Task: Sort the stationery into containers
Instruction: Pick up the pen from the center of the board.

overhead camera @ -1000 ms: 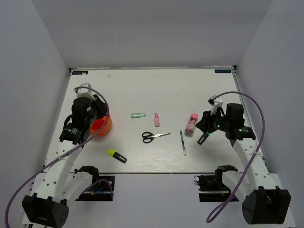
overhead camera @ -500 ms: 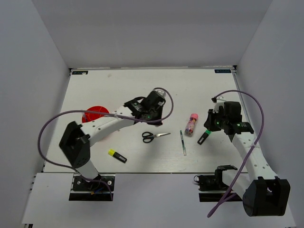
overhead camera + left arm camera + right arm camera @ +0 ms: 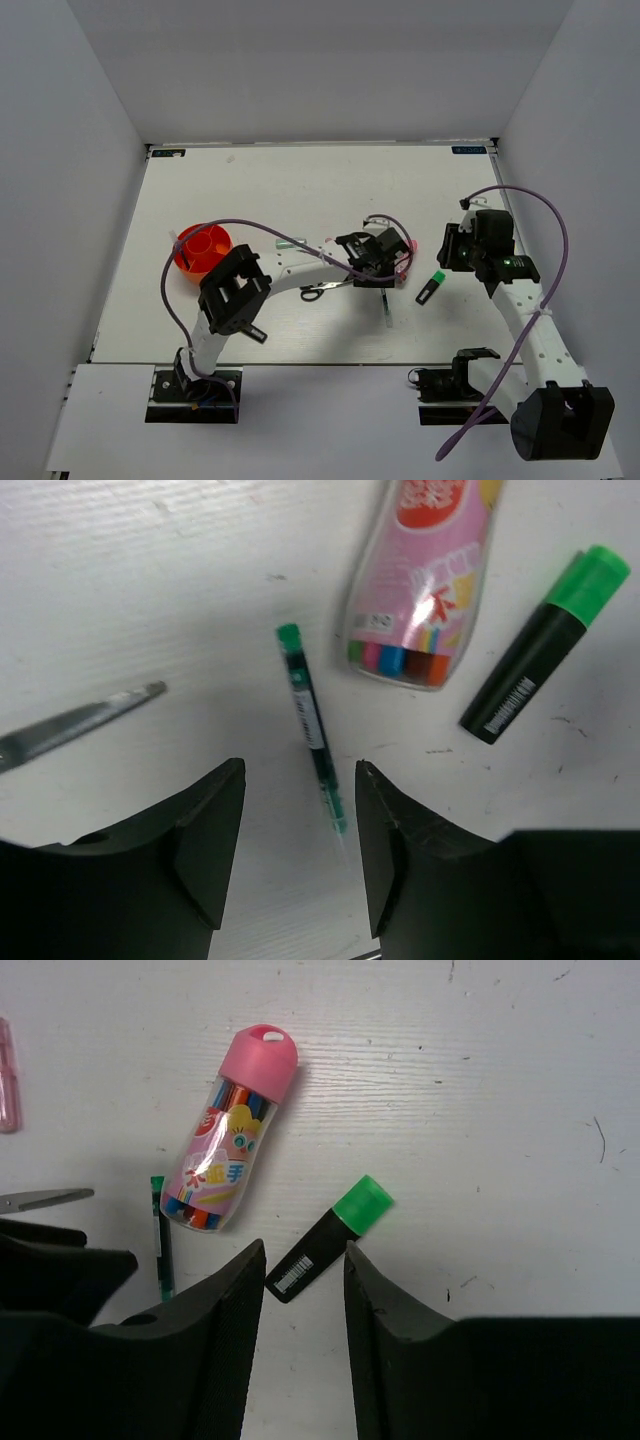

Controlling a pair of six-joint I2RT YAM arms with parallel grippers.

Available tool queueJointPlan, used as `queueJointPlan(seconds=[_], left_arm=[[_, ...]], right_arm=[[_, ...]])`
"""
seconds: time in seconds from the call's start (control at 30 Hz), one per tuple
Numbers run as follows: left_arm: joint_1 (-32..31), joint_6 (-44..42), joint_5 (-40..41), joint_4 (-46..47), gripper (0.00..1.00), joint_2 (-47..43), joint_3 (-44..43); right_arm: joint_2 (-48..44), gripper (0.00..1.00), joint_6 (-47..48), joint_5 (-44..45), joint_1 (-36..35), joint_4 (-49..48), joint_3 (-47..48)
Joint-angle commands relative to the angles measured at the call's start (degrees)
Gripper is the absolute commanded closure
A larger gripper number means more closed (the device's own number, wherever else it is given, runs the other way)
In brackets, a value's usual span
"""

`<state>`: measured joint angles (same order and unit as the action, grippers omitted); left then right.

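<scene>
My left gripper (image 3: 388,268) is open and low over the table, with the tip of a thin green pen (image 3: 310,730) between its jaws (image 3: 298,780). A pink-capped clear tube (image 3: 425,590) and a black green-capped marker (image 3: 545,645) lie just beyond it. My right gripper (image 3: 447,262) is open, its jaws (image 3: 304,1260) well above the table near the marker without touching it. The tube (image 3: 232,1150) and the pen (image 3: 160,1240) lie to its left. The black-handled scissors (image 3: 325,288) lie under my left arm. The orange-red cup (image 3: 203,247) stands at the far left.
A pink bottle (image 3: 5,1075) shows at the left edge of the right wrist view. The left arm's links stretch across the table's middle, and its elbow (image 3: 232,292) covers most of the yellow-capped marker. White walls close in the table on three sides.
My left arm has swung from the orange-red cup at the left across the table to the pen beside the tube. My right gripper has shifted slightly to the right near the green-capped marker.
</scene>
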<state>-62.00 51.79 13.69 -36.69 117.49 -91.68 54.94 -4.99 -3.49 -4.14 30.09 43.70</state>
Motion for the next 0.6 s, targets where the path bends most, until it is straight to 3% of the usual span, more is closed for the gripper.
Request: queueJointPlan(seconds=[0.0,0.57], left_arm=[[-2.4,4.6,6.5,1.6,0.42,0.4,-3.1],[-2.5,7.8,7.4,-3.5,0.52,8.1,-8.9]], right_arm=[[-1.4,0.59,-1.2,2.3,0.2,-0.6,1.4],[-4.4,0.59,-1.5,2.8,-0.1,-1.0,1.6]])
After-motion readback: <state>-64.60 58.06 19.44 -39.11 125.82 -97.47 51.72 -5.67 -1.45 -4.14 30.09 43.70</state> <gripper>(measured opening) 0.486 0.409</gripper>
